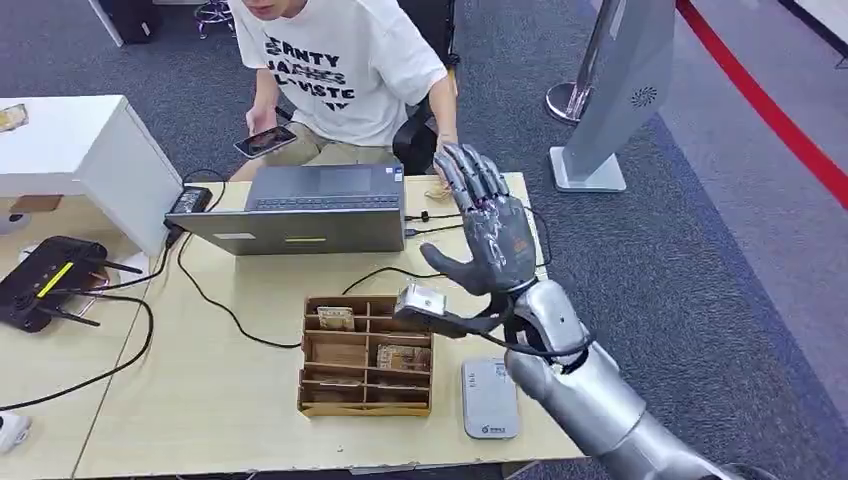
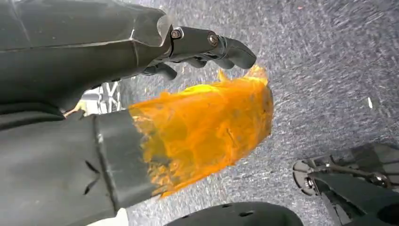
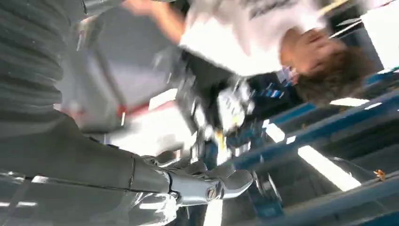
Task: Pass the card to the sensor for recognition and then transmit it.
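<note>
Much of the right wrist view is blurred, so little can be made out there beyond a person in a white shirt. The right robot hand (image 1: 490, 235) is raised above the worktop (image 1: 220, 400), fingers spread upward, nothing held. Cards (image 1: 336, 318) are kept in the wooden organiser (image 1: 366, 356), beside the white sensor (image 1: 489, 398). The left robot hand (image 2: 207, 47) hangs over carpet, fingers open.
</note>
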{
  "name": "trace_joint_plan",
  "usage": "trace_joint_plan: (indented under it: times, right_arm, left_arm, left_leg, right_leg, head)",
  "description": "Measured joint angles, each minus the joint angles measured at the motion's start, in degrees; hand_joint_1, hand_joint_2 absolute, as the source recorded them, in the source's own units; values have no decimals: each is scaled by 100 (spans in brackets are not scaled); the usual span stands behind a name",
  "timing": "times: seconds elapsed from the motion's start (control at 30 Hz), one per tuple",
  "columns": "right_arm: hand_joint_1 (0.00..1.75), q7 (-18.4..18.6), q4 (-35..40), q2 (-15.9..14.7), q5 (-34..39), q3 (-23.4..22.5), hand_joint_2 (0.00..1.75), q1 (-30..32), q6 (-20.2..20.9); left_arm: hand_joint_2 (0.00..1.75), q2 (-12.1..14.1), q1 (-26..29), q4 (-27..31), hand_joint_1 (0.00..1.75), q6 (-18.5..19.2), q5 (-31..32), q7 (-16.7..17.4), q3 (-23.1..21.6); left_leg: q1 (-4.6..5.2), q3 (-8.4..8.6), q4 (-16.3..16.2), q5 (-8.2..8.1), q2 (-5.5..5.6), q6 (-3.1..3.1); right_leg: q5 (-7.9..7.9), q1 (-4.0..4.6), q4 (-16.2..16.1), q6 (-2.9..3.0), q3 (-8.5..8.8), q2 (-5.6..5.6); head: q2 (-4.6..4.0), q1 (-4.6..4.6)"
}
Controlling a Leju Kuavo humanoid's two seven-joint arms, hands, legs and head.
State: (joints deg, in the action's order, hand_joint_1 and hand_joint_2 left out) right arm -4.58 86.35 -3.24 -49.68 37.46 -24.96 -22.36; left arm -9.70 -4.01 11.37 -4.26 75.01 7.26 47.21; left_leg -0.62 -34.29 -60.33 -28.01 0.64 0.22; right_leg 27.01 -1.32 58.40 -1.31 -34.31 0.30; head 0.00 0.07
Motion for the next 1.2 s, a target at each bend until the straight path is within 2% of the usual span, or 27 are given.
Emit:
trace_joint_plan:
  times: [0.13, 0.23, 0.47, 0.5, 0.63, 0.67, 0.97, 1.1, 1.2]
  right_arm:
    - [0, -508, 610, 107, 1571, -28, 175, 638, 461]
    - [0, -768, 860, 120, 2411, -46, 175, 993, 759]
    - [0, -1177, 1111, 116, 3777, -48, 175, 1605, 1489]
    - [0, -1225, 1124, 112, 3939, -44, 0, 1682, 1595]
    - [0, -1323, 1129, 59, 4424, 31, 0, 1899, 1889]
    - [0, -1343, 1129, 40, 4500, 54, 175, 1936, 1926]
    - [0, -1358, 1127, -107, 4469, 254, 175, 2020, 1926]
    - [0, -1374, 1127, -142, 4023, 378, 175, 2011, 1613]
    - [0, -1330, 1127, -148, 3292, 501, 175, 1975, 1156]
  left_arm:
    - [0, -15, 10, 0, 0, -68, -118, -9, 70]
    - [0, -24, 19, 0, 0, -101, -179, -9, 147]
    - [0, -37, 19, 0, 0, -182, -216, -9, 247]
    - [0, -37, 19, 0, 0, -190, -216, -9, 256]
    - [0, -37, 18, 0, 0, -227, -216, -9, 287]
    - [0, -37, 18, 0, 0, -240, -219, -9, 289]
    - [0, -41, 18, 0, 0, -269, -251, 2, 315]
    - [0, -42, 18, 0, 0, -275, -271, 2, 343]
    - [0, -44, 18, 0, 0, -275, -280, 2, 352]
  left_leg:
    - [0, -1, 0, 0, 1, 0]
    - [0, 0, 0, 0, 0, 0]
    - [1, 0, 0, 0, 0, 0]
    - [1, 0, 0, 0, 0, 0]
    - [1, 0, 0, 0, -1, 0]
    - [1, 0, 0, 0, -1, 0]
    - [1, 0, 0, 0, -1, 1]
    - [1, 0, 0, 0, -1, 1]
    - [1, 0, 0, 0, -1, 0]
  right_leg:
    - [1, 0, 0, 0, 2, -6]
    - [1, 0, 0, 0, 3, -4]
    - [1, -1, -1, 0, 2, -4]
    - [1, -1, -1, 0, 2, -4]
    - [1, 0, -1, 0, 2, -3]
    - [1, 0, -1, 0, 2, -3]
    - [0, -1, -1, 0, 3, -3]
    - [0, -1, -1, 0, 3, -3]
    - [0, -1, -1, 0, 2, -2]
  head:
    - [0, 0]
    - [0, 0]
    - [0, 0]
    - [0, 0]
    - [0, -2]
    - [0, 0]
    - [0, 0]
    - [0, -2]
    - [0, 0]
